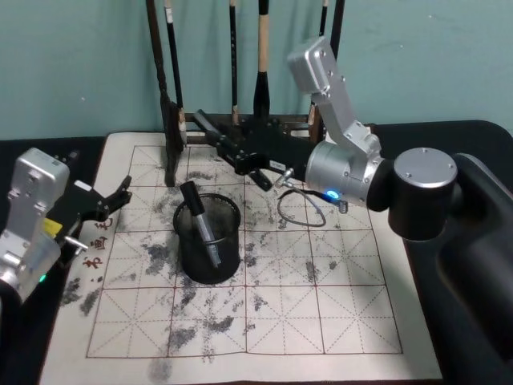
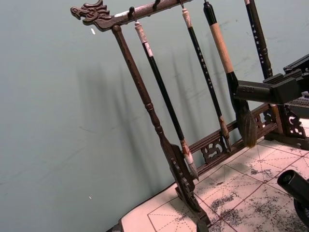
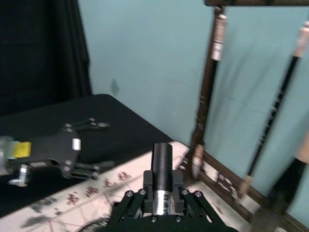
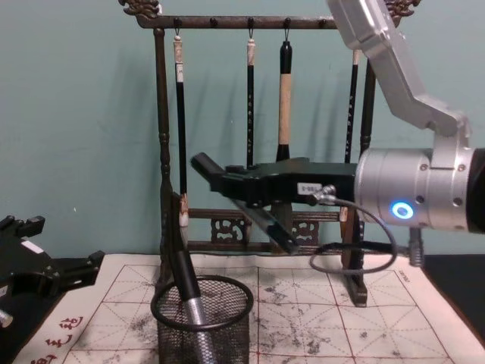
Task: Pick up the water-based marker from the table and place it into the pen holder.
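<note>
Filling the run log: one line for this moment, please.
right tool: shut on marker, raised behind pen holder | pen holder: another marker inside | left tool: open, idle at left edge of mat

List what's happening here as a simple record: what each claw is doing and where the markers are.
right gripper: raised behind the pen holder, shut on the held marker
held marker: black cap, silvery barrel, tilted
pen holder: black mesh cup on the felt mat
second marker: leaning inside the pen holder
left gripper: open, at the mat's left edge, holding nothing
brush rack: behind, brushes hanging
</note>
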